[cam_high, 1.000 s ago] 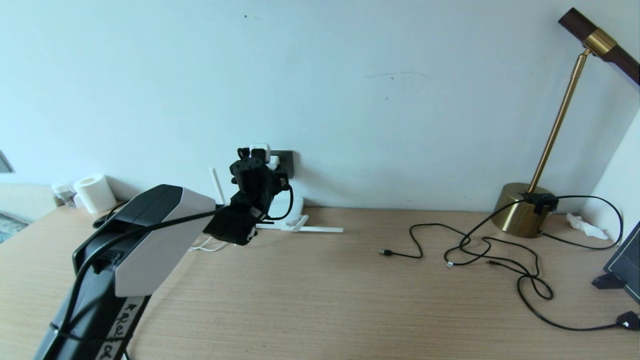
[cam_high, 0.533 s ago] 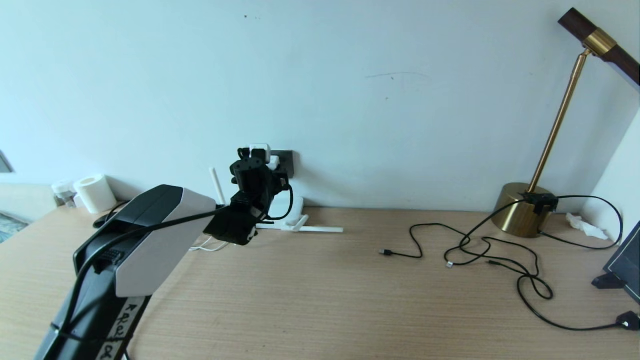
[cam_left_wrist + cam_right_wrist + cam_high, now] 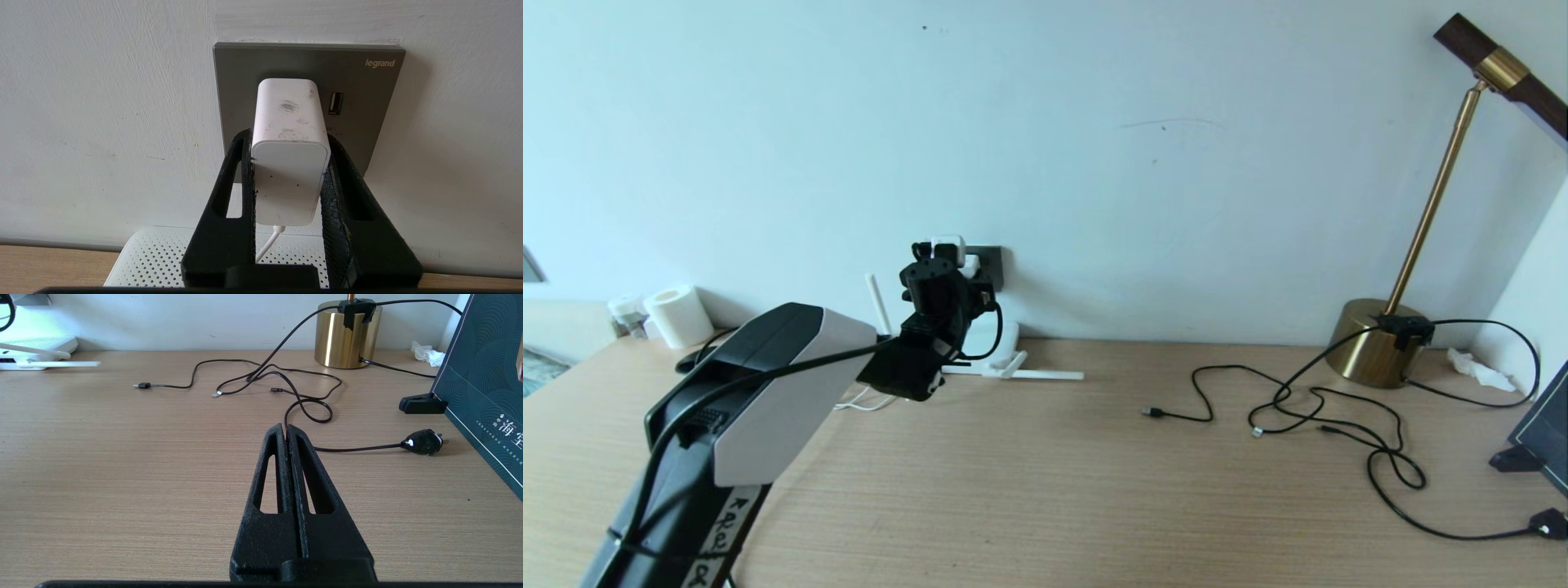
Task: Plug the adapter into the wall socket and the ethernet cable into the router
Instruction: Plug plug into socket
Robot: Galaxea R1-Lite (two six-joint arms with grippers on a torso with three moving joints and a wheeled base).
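Note:
The white adapter (image 3: 290, 163) sits against the dark grey wall socket (image 3: 359, 102), its thin white cord hanging down from it. My left gripper (image 3: 289, 134) is shut on the adapter, one finger on each side. In the head view the adapter (image 3: 947, 242) shows just above the left gripper (image 3: 941, 265) at the wall socket (image 3: 992, 261). The white router (image 3: 1006, 336) lies below, against the wall, one antenna flat on the table. My right gripper (image 3: 284, 428) is shut and empty, low over the table. No ethernet cable can be made out.
Thin black cables (image 3: 1307, 408) with small connectors sprawl at the right, running to a brass lamp base (image 3: 1372, 343). A black plug (image 3: 423, 442) and a dark teal box (image 3: 486, 375) sit at the far right. A paper roll (image 3: 678, 314) stands at the back left.

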